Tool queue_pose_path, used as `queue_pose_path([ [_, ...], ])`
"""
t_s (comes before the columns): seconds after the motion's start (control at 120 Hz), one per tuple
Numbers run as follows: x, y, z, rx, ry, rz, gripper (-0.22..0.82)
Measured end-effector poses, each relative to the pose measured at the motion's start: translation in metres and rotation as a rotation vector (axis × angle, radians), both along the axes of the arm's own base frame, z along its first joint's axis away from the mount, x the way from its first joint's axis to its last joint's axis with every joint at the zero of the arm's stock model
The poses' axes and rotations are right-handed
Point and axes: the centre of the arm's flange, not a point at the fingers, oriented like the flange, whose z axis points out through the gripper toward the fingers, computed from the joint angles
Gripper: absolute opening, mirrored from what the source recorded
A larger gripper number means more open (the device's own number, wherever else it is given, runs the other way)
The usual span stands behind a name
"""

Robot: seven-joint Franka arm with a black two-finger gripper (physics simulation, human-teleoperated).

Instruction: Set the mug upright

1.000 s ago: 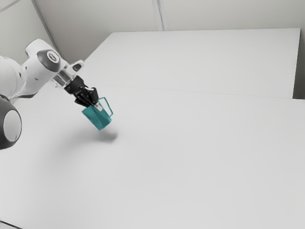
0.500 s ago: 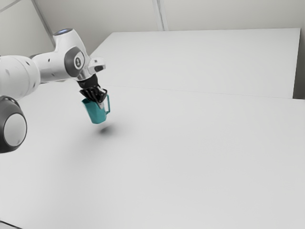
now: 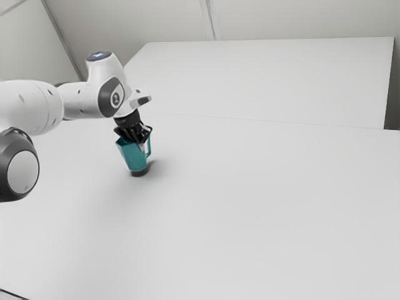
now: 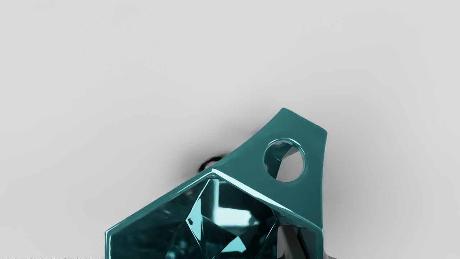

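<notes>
The gripper (image 3: 141, 144) points down at the mug's rim on the handle side, in the exterior view. It grips the wall of the teal mug (image 3: 133, 157), whose opening faces up and whose body leans slightly. A dark shadow lies right under the base; whether the base touches the table (image 3: 237, 206) I cannot tell. In the wrist view the mug (image 4: 251, 201) shows its faceted inside and its holed handle piece. There the gripper (image 4: 309, 248) has one finger inside the mug and the other outside the same wall.
The wide white table (image 4: 107, 90) surrounds the mug. In the exterior view, the arm reaches in from the left, and pale walls (image 3: 300, 19) stand behind the table.
My hand has swung from a slant to nearly straight down, turning the mug closer to upright. After a rise it has come lower, toward the exterior view's right, and the shadow now meets the base.
</notes>
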Motion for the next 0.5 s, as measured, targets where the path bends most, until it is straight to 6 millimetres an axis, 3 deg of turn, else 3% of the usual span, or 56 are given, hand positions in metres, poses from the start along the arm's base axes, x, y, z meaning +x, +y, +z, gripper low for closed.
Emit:
queue_pose_path([
  [0.433,0.001,-0.008,-0.017,0.001,-0.007,0.081,-0.18],
  [0.5,0.001,-0.009,-0.019,0.000,-0.005,0.090,-0.06],
])
